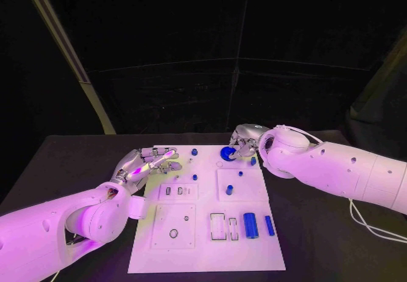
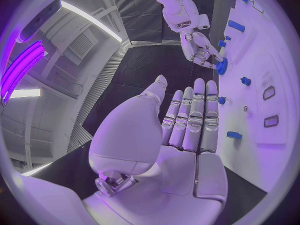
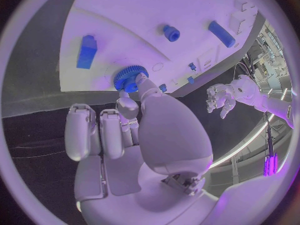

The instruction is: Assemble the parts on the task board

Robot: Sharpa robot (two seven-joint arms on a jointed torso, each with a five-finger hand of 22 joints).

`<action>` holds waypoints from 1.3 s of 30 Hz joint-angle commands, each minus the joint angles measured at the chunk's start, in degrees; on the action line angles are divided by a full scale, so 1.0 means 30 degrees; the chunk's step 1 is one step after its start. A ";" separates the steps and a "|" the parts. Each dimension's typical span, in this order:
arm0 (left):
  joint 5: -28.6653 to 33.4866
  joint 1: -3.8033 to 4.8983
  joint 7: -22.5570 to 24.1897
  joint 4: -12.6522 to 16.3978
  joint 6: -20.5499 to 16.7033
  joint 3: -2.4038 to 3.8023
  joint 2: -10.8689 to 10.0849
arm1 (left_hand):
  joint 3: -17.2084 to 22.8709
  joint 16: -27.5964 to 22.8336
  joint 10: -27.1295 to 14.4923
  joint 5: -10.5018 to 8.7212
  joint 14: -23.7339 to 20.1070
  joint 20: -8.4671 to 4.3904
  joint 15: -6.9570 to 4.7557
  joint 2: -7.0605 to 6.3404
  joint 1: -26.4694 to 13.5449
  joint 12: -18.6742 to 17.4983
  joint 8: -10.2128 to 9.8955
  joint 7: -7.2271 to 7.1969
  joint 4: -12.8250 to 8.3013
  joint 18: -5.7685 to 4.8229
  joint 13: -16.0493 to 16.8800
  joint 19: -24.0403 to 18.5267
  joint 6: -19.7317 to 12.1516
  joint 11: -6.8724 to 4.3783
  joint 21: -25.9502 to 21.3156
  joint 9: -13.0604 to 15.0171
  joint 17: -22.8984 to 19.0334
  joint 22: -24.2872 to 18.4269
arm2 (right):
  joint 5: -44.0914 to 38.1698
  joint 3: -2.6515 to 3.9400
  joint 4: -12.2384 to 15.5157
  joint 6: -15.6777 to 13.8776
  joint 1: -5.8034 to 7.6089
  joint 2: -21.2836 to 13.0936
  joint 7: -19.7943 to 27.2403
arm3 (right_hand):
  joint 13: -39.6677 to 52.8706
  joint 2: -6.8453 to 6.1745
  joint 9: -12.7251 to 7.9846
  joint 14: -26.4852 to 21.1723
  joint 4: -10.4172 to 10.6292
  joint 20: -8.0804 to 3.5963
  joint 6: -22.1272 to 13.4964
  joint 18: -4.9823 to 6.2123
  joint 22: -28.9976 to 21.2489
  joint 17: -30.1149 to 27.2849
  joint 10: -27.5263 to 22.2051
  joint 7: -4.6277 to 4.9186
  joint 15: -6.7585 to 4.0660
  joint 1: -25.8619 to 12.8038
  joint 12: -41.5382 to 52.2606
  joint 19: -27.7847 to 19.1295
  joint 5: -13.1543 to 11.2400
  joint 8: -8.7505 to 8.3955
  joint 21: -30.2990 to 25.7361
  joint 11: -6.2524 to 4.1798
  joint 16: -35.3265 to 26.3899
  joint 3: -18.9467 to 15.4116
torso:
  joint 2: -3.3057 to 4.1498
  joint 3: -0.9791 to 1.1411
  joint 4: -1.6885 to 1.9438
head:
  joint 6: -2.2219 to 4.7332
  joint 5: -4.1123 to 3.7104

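The white task board [image 1: 203, 247] lies in the middle of the black table. Near the board's far edge my right hand [image 1: 246, 143] pinches a round blue gear [image 1: 227, 154] between its thumb and a finger. The right wrist view shows the fingertips [image 3: 136, 81] on the gear [image 3: 128, 77], which sits against the board [image 3: 125, 15]. My left hand [image 1: 149, 162] hovers at the board's left edge, holding nothing. In the left wrist view its fingers [image 2: 192, 120] are straight and side by side, with the right hand [image 2: 200, 47] and gear [image 2: 222, 66] beyond them.
A blue cylinder [image 1: 250, 225] and a blue bar [image 1: 269, 225] lie on the board's near right. A small blue peg [image 1: 229, 189] and several smaller blue pieces stand mid-board. Empty slots [image 1: 224, 227] are cut beside the cylinder. Black table surrounds the board.
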 commanded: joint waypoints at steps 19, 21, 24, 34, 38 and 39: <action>-0.0006 0.0018 -0.0040 0.0068 0.0324 0.0017 0.0011 | -0.0005 -0.0140 -0.0032 0.0107 0.0069 0.0004 0.0113 0.0251 -0.0013 -0.0116 -0.0104 0.0131 -0.0200 0.0112 -0.0026 0.0192 0.0050 0.0180 -0.0114 -0.0021 0.0014 -0.0042 | -0.0706 0.0011 0.2210 -0.3451 0.0022 -0.0220 0.0401 | 0.0252 -0.0634 -0.0068 0.1168 0.0188 -0.0005 0.0147 -0.0380 0.0666 0.0442 0.0138 0.0055 -0.0012 -0.0621 -0.0007 0.0338 0.0978 -0.0731 0.0242 0.0117 0.0182 0.1638 | -0.0009 -0.0010 0.0053 | 0.0048 -0.0048; -0.0006 0.0017 -0.0036 0.0076 0.0317 0.0017 0.0005 | -0.0005 -0.0140 -0.0032 0.0107 0.0069 0.0004 0.0113 0.0251 -0.0013 -0.0116 -0.0104 0.0131 -0.0200 0.0112 -0.0026 0.0192 0.0050 0.0180 -0.0114 -0.0021 0.0014 -0.0042 | -0.0796 0.0012 0.2463 -0.3628 0.0021 -0.0134 0.0424 | 0.0252 -0.0634 -0.0068 0.1168 0.0188 -0.0005 0.0147 -0.0380 0.0666 0.0442 0.0138 0.0055 -0.0012 -0.0621 -0.0007 0.0338 0.0978 -0.0731 0.0242 0.0117 0.0182 0.1638 | -0.0006 -0.0009 0.0074 | 0.0032 0.0009; -0.0006 0.0017 -0.0033 0.0088 0.0301 0.0017 -0.0023 | -0.0005 -0.0140 -0.0032 0.0107 0.0069 0.0004 0.0113 0.0251 -0.0013 -0.0116 -0.0104 0.0131 -0.0200 0.0112 -0.0026 0.0192 0.0050 0.0180 -0.0114 -0.0021 0.0014 -0.0042 | -0.0832 0.0010 0.2513 -0.3667 0.0020 0.0119 0.0482 | 0.0245 -0.0683 -0.0065 0.1163 0.0200 -0.0003 0.0169 -0.0384 0.0688 0.0419 0.0132 0.0057 -0.0012 -0.0671 -0.0030 0.0352 0.1030 -0.0755 0.0251 0.0119 0.0168 0.1750 | 0.0010 -0.0010 0.0079 | 0.0043 0.0020; -0.0006 0.0021 -0.0013 0.0147 0.0265 0.0017 -0.0089 | -0.0005 -0.0140 -0.0032 0.0107 0.0069 0.0004 0.0113 0.0251 -0.0013 -0.0116 -0.0104 0.0131 -0.0200 0.0112 -0.0026 0.0192 0.0050 0.0180 -0.0114 -0.0021 0.0014 -0.0042 | -0.0790 -0.0174 0.1907 -0.2924 -0.0019 0.1363 0.0560 | -0.0004 -0.0708 -0.0066 0.1141 0.0233 0.0000 0.0177 -0.0386 0.0698 0.0323 -0.0012 0.0065 -0.0008 -0.0754 -0.0298 0.0358 0.1044 -0.0808 0.0255 0.0124 0.0114 0.1946 | 0.0024 -0.0023 0.0079 | -0.0063 0.0292; -0.0006 0.0022 -0.0006 0.0170 0.0255 0.0017 -0.0095 | -0.0005 -0.0140 -0.0032 0.0107 0.0069 0.0004 0.0113 0.0251 -0.0013 -0.0116 -0.0104 0.0131 -0.0200 0.0112 -0.0026 0.0192 0.0050 0.0180 -0.0114 -0.0021 0.0014 -0.0042 | -0.0788 -0.0401 0.1514 -0.2526 -0.0039 0.1868 0.0548 | -0.0039 -0.0718 -0.0067 0.1136 0.0238 0.0001 0.0173 -0.0386 0.0699 0.0304 -0.0037 0.0069 -0.0008 -0.0772 -0.0341 0.0359 0.1046 -0.0822 0.0255 0.0126 0.0103 0.1983 | 0.0015 -0.0014 0.0049 | -0.0099 0.0355; -0.0006 0.0022 -0.0004 0.0178 0.0254 0.0018 -0.0088 | -0.0005 -0.0140 -0.0032 0.0107 0.0069 0.0004 0.0113 0.0251 -0.0013 -0.0116 -0.0104 0.0131 -0.0200 0.0112 -0.0026 0.0192 0.0050 0.0180 -0.0114 -0.0021 0.0014 -0.0042 | -0.0787 -0.0439 0.1436 -0.2431 -0.0056 0.1972 0.0550 | -0.0041 -0.0720 -0.0067 0.1129 0.0242 0.0002 0.0175 -0.0385 0.0697 0.0276 -0.0043 0.0071 -0.0006 -0.0788 -0.0353 0.0357 0.1049 -0.0834 0.0254 0.0129 0.0087 0.2031 | 0.0020 -0.0004 0.0058 | -0.0097 0.0349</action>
